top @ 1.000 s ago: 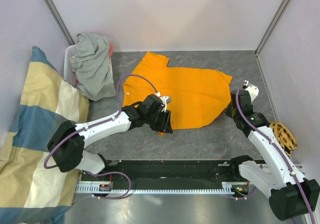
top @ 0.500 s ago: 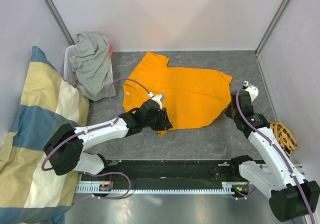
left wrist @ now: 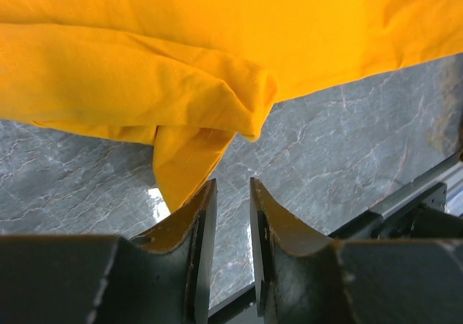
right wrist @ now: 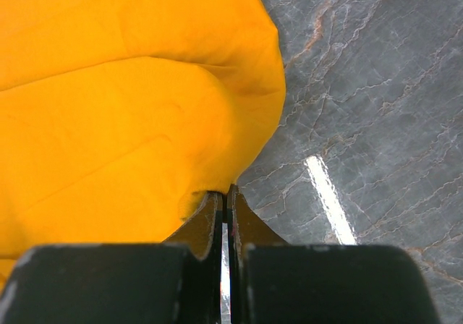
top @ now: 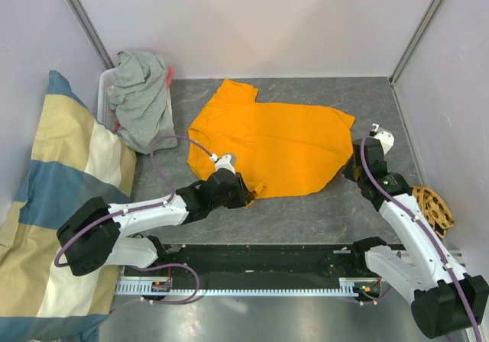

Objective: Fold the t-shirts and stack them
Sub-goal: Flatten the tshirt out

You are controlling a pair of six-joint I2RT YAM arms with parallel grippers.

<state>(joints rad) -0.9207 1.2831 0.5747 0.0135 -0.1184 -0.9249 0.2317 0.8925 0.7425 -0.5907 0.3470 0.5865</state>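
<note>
Pinching orange t-shirt (right wrist: pixel 130 107) edge, right pincer (right wrist: pixel 224 194) closed

Lab booth; white partition walls (top: pixel 260 21)

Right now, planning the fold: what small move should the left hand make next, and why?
Probably ease the left hand forward-right to pinch the orange t-shirt's bunched tip: its fingers stand slightly apart over bare table, empty, just beside it.
</note>
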